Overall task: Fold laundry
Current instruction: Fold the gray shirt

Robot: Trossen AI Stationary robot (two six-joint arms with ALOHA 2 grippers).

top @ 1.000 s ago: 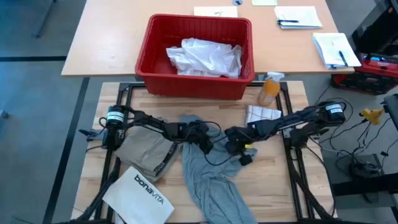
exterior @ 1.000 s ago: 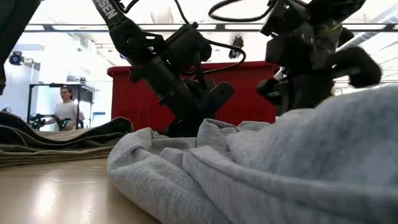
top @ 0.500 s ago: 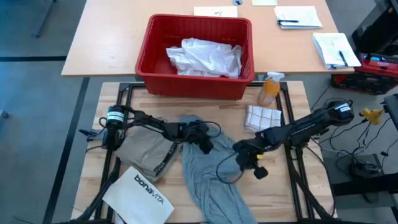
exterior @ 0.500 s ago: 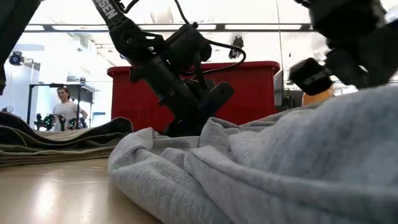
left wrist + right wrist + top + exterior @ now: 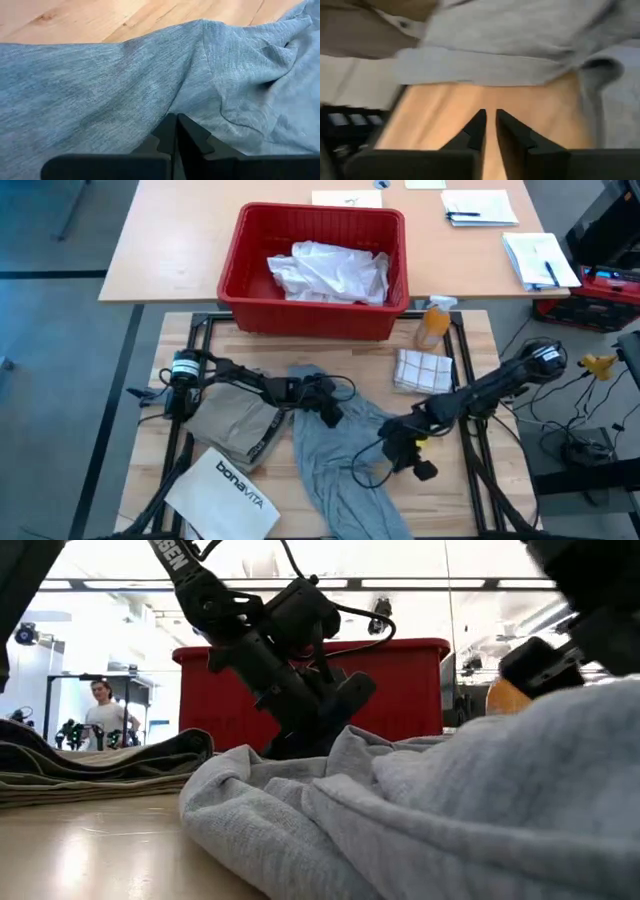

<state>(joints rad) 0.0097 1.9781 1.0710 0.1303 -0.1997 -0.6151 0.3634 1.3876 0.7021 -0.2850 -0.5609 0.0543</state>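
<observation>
The grey T-shirt [image 5: 335, 470] lies crumpled lengthwise on the wooden table, its far end bunched under my left gripper [image 5: 325, 408], which is shut on it. My right gripper [image 5: 400, 450] hovers at the shirt's right edge with its fingers closed to a thin slit [image 5: 488, 116] and nothing between them; bare wood shows beyond them. A folded khaki-tan piece [image 5: 235, 425] lies flat to the left of the shirt. A white shirt [image 5: 330, 270] sits heaped inside the red basket [image 5: 240, 250]. My left gripper pinches the grey T-shirt's cloth [image 5: 172, 106] between its two fingertips, near the shirt's far end. The fingers come slanting down from the table's left. Creases run out from the pinch; one layer or several, I cannot tell. The shirt lies slack on the table.
A stiff white bag printed "bonavita" [image 5: 225, 485] lies at the near left. A checked cloth [image 5: 420, 368] and an orange spray bottle [image 5: 433, 325] stand at the far right. Papers lie on the desk behind. A person [image 5: 103, 710] stands far off in the room.
My right gripper has moved from over the shirt's middle toward the table's near edge and a little to the right, ending at the shirt's right edge. The shirt's right part has spread slightly rightward.
</observation>
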